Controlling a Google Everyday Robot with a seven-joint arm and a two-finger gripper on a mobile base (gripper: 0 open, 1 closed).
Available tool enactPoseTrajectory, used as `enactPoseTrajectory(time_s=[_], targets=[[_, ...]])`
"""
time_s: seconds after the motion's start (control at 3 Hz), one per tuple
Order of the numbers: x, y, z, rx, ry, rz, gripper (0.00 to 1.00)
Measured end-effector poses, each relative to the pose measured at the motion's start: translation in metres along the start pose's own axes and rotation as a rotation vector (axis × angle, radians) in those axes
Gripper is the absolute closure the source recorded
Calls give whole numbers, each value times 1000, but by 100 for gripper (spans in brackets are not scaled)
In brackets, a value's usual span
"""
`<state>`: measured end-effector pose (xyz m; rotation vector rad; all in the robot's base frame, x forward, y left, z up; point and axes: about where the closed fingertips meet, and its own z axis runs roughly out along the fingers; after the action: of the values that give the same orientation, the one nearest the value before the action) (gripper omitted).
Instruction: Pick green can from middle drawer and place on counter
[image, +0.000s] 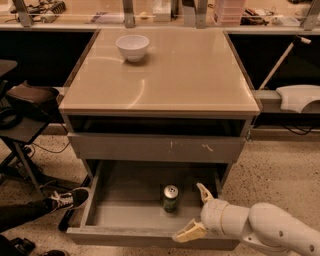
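The green can (170, 198) stands upright in the open middle drawer (125, 212), right of its centre; its silver lid shows. My gripper (195, 213) is just right of the can, at the drawer's front right corner. It is open: one finger (202, 192) reaches over the drawer floor, the other (187, 232) lies over the front panel. It is empty and does not touch the can. The beige counter (185, 75) tops the cabinet above.
A white bowl (132, 47) sits at the counter's far left. A closed drawer front with pale scratches (155, 148) overhangs the open drawer. A person's shoe (67, 198) and a chair (20, 110) are at the left. A cluttered ledge (160, 12) runs behind.
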<state>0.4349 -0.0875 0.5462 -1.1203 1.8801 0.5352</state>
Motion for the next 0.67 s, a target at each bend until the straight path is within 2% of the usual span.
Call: enactPoseTrajectory(time_s=[0.33,0.67], targets=[[20,-8,30,18,63,60,0],[50,-40,69,98,159,150,0]])
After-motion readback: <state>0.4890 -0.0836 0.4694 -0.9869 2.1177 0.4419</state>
